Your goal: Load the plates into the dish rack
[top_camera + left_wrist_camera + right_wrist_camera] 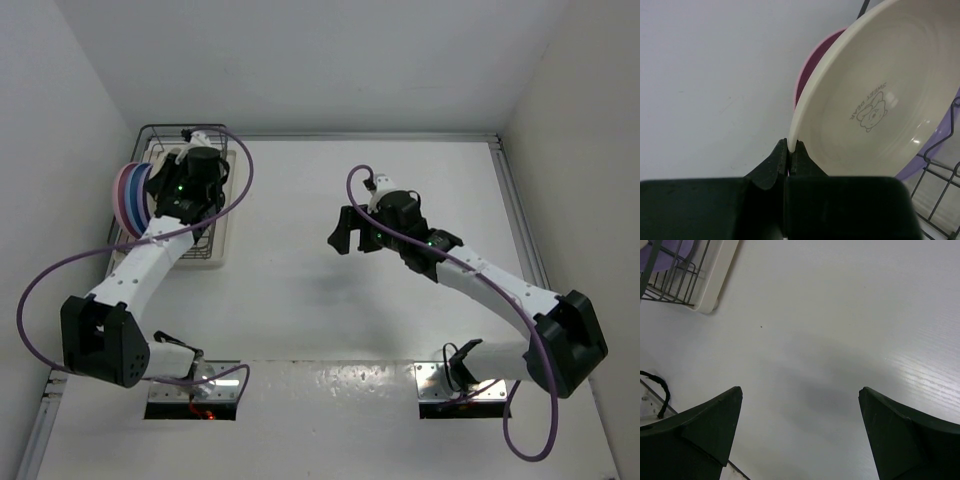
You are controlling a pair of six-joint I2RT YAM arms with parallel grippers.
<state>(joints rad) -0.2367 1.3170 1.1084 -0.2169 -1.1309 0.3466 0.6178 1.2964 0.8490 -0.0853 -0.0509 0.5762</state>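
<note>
Left end effector (791,152) pinching cream plate (875,95) by its rim, at rack (940,190), beside pink plate (815,60). Right end effector (800,435) spread over worktop (840,315). Next: probably seat plate between prongs, then release.

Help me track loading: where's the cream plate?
Left wrist view: the cream plate's rim is pinched in the left gripper, beside a pink plate and purple plate at the dish rack.

My white desk (300,290) sits boxed in by plain white walls (320,60) on three sides, evenly lit, with soft shadows falling on its surface.
</note>
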